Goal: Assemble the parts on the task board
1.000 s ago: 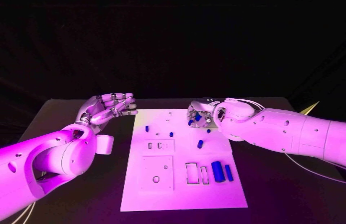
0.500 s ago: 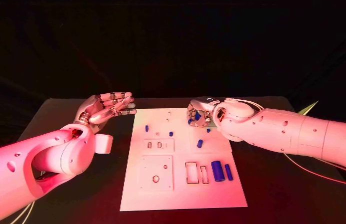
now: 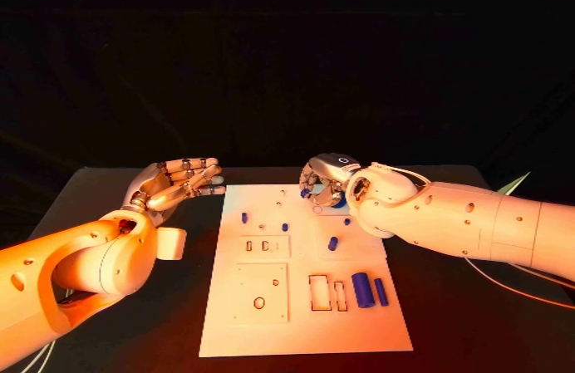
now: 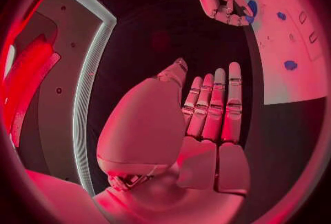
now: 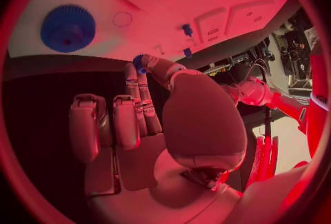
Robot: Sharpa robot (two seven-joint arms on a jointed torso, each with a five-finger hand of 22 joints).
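Observation:
The white task board lies in the middle of the black table. Small blue pegs stand on its far half, and two blue cylinders lie at its near right. A blue gear sits on the board's far part, partly under my right hand. That hand hovers over the board's far edge and pinches a small blue part between thumb and fingertip. My left hand hangs left of the board, off the plate, fingers slightly curled and close together, holding nothing.
The board has rectangular slots near the cylinders and a square plate with an oval hole at its near left. Bare black table lies on both sides of the board.
My right hand has shifted a little to the left and farther back over the board's far edge. The left hand has stayed where it was.

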